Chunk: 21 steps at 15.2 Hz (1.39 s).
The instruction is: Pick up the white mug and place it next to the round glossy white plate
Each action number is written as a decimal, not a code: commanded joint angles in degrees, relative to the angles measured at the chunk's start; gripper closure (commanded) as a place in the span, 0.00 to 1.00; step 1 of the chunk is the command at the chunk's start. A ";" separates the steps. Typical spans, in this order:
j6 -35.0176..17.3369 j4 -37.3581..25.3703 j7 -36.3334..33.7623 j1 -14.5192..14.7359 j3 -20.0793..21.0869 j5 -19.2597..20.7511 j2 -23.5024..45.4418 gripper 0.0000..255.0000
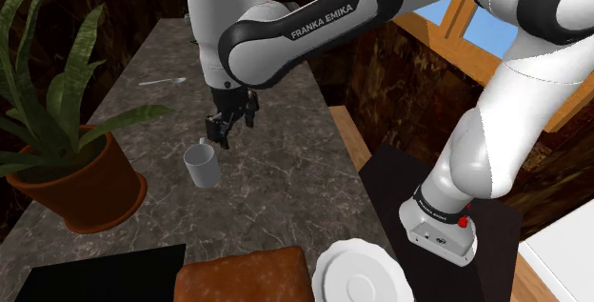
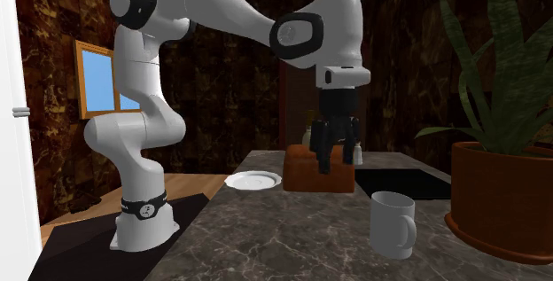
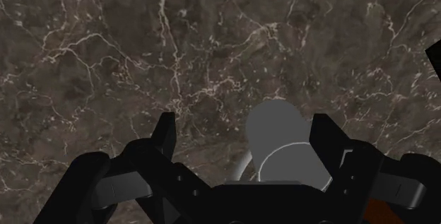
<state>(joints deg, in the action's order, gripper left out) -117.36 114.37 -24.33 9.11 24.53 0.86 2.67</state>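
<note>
The dark veined stone counter (image 1: 286, 176) carries everything, and the white arm (image 1: 314, 24) reaches out over it. In the shoulder view a potted plant (image 1: 81, 181) stands at about nine o'clock from the mug, so the descent should not drift that way. A brown block (image 1: 243, 276) sits at the counter's near end, with the round white plate (image 1: 362, 273) at three o'clock from it. The plate lies at roughly four o'clock from the mug and well apart from it.

The white mug (image 1: 200, 165) stands upright on bare stone, mouth up. It is at about seven o'clock from the gripper (image 1: 225, 136) and lower than it. The second exterior view shows open air between the two.

The hand is spread and grasps nothing. In the wrist view the mug (image 3: 283, 141) lies between the fingers but much nearer one finger (image 3: 326, 138) than the other. I judge this to be the approach just ahead of the grasp.

To do it well, the hand should first shift sideways until the mug is centred. It should then drop straight down until the pads straddle the body below the rim, and only then close. The handle (image 2: 409, 226) juts out to one side. It should be kept out from between the fingers, or the mug may twist as they squeeze. The wall is round and smooth, so a square grip across the widest part seems safest.
</note>
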 commanded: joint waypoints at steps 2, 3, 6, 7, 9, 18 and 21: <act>-0.85 -5.68 -3.77 1.79 0.86 4.28 6.86 0.00; -0.83 -7.81 -4.96 2.61 0.97 5.69 9.13 0.00; -0.22 -14.78 -8.17 5.47 0.88 9.78 16.01 0.00; 0.15 -17.31 -9.08 6.55 0.73 11.06 18.33 0.00; 1.16 -22.76 -10.63 8.86 0.27 13.45 23.03 0.00; -2.77 -23.23 -11.99 10.32 -0.86 15.71 27.70 0.00; -2.76 -23.25 -12.00 10.32 -0.86 15.72 27.71 0.00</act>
<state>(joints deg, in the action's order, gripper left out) -120.06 91.10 -36.33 19.43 23.68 16.56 30.33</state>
